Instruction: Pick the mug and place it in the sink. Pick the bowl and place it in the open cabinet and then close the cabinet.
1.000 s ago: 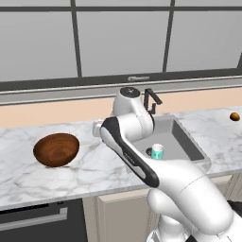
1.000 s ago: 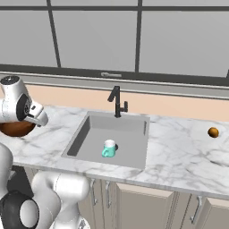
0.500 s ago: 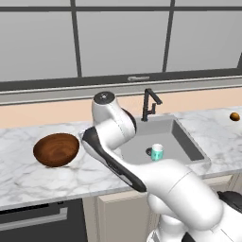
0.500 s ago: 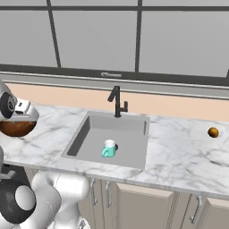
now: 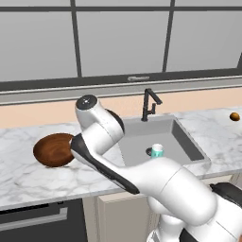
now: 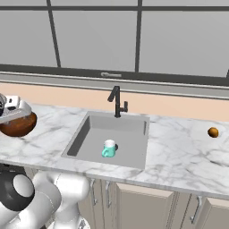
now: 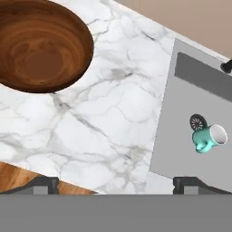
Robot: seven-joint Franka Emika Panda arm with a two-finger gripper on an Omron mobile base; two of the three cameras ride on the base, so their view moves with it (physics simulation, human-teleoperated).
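Logging what I have on screen: mug [image 6: 108, 148], teal and white, standing in the sink [image 6: 80, 138] near the drain, so I judge the first half of the task done; bowl [image 5: 54, 150], dark reddish-brown wood, upright on the white marble counter [image 5: 28, 177] to the left of the basin and well apart from it; black faucet [image 5: 150, 105] at the back edge of the sink; one small brown-orange round object [image 6: 213, 132] far off on the right stretch of counter, not part of my job. Hand [image 7: 116, 183]: fingers spread as wide as they go, nothing between them, hanging over bare marble between bowl and sink with the bowl's rim off toward one corner of the hand view. The cabinets under the counter are on my base views, but I cannot tell the door position of the task's cabinet. Step in hand, by my reckoning: bringing the hand across to the bowl for the pick. Risks as I see them: the bowl is wide and its wall curves, so a grip would have to pinch the rim; a pinch set too shallow on that smooth wood could slip and let the bowl tip or drop on the lift. Coming down off-centre could push the bowl along the marble toward the counter edge. The arm's forearm and hand sweep low over the counter in the left base view and could clip the bowl during repositioning.
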